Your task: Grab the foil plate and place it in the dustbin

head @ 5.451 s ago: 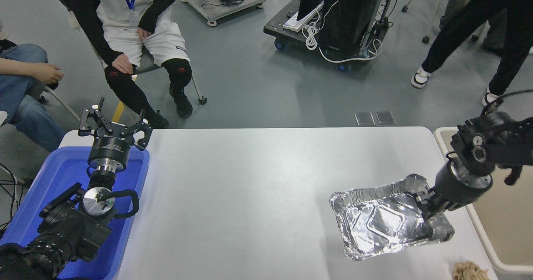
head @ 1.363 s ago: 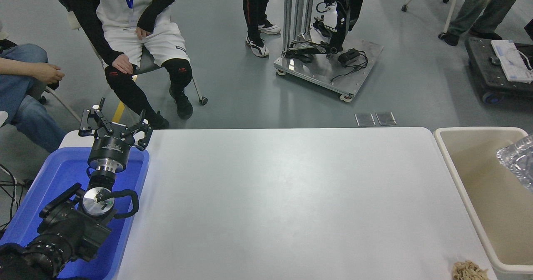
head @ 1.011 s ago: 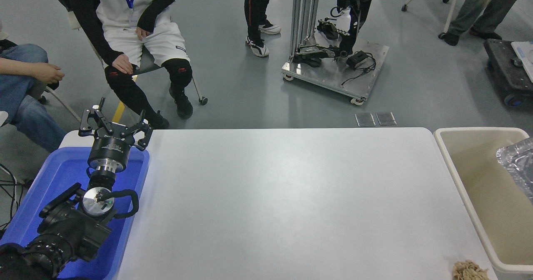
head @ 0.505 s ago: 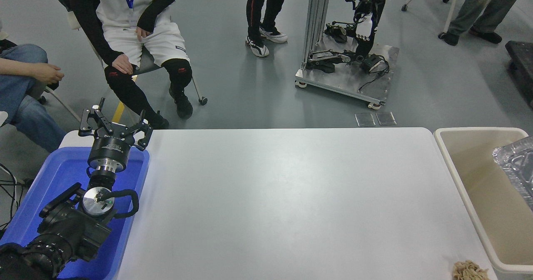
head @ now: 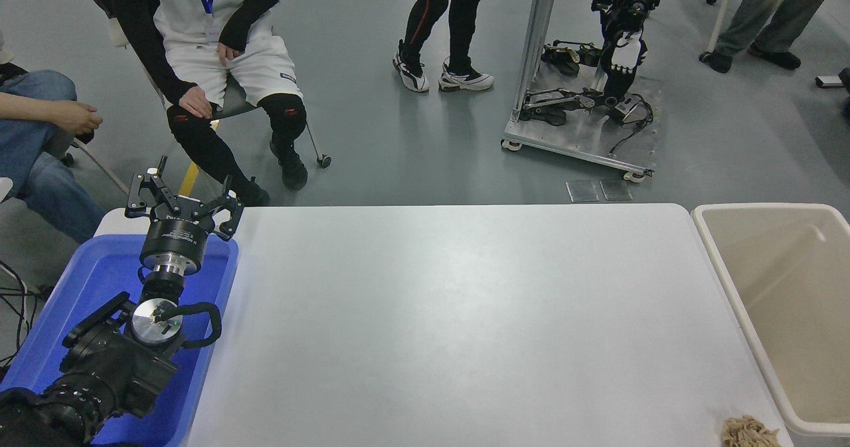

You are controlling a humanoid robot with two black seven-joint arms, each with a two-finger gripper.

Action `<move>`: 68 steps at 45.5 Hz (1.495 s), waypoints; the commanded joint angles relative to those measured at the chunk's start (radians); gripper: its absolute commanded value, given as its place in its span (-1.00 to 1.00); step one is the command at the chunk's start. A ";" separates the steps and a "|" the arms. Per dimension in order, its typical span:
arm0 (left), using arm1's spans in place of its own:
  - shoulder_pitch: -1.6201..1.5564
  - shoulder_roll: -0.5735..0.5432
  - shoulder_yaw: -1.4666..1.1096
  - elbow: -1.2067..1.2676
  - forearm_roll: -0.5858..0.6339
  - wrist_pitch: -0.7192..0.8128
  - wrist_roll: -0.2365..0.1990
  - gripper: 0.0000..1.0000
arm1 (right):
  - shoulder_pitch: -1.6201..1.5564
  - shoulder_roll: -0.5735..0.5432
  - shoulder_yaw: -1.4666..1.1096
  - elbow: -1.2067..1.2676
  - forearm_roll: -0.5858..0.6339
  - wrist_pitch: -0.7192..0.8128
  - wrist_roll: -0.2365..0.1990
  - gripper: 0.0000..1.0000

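The foil plate is out of view. The dustbin, a large beige bin with a thick rim, stands against the table's right end, and the part of its inside that shows is bare. My left gripper is parked at the lower left over a blue tub, its fingers spread open and holding nothing. My right arm and gripper are out of view.
A bright blue tub sits at the table's left end under my left arm. A small tan fibrous clump lies at the table's front right corner. People sit and stand beyond the far edge, beside a wheeled metal rig.
The foil plate showed over the dustbin at the right edge half a second ago; now it is gone from view. The rig and a walking person behind have shifted right.
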 commanded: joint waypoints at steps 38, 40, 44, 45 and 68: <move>0.000 -0.001 0.000 0.000 -0.002 0.002 0.000 0.98 | 0.242 -0.282 -0.156 0.410 -0.086 0.152 -0.005 1.00; 0.000 0.000 0.000 0.000 -0.002 0.002 0.000 0.98 | 0.285 -0.302 -0.201 0.452 -0.097 0.153 -0.003 1.00; 0.000 -0.001 0.000 0.002 -0.002 0.002 0.000 0.98 | 0.383 -0.327 -0.323 0.529 -0.100 0.169 -0.003 1.00; 0.000 -0.001 0.000 0.000 -0.002 0.002 0.000 0.98 | 0.407 -0.330 -0.354 0.550 -0.098 0.169 -0.003 1.00; 0.000 0.000 0.000 0.001 0.000 0.002 0.000 0.98 | 1.013 -0.178 -1.023 0.737 -0.106 0.607 -0.003 1.00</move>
